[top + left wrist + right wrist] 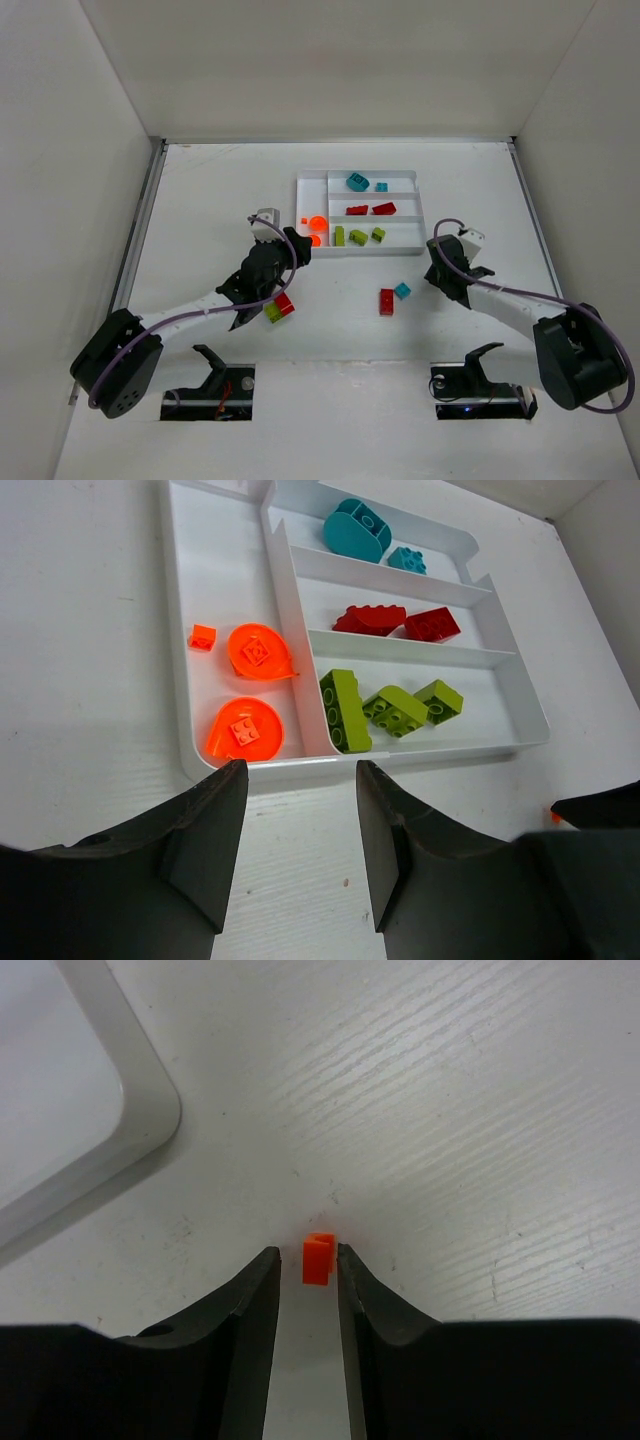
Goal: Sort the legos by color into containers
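On the tabletop (200, 200) the tray (225, 570) is stocked by colour: orange in the side section, teal, red and green in the slots. The left hand (300, 770) is held partly open and empty, facing the tray's near edge. The right hand (308, 1255) is set narrowly open around an orange brick (318, 1260) just off a tray corner. Were it gripped off-centre, the brick could be flicked away or dropped short of the tray.
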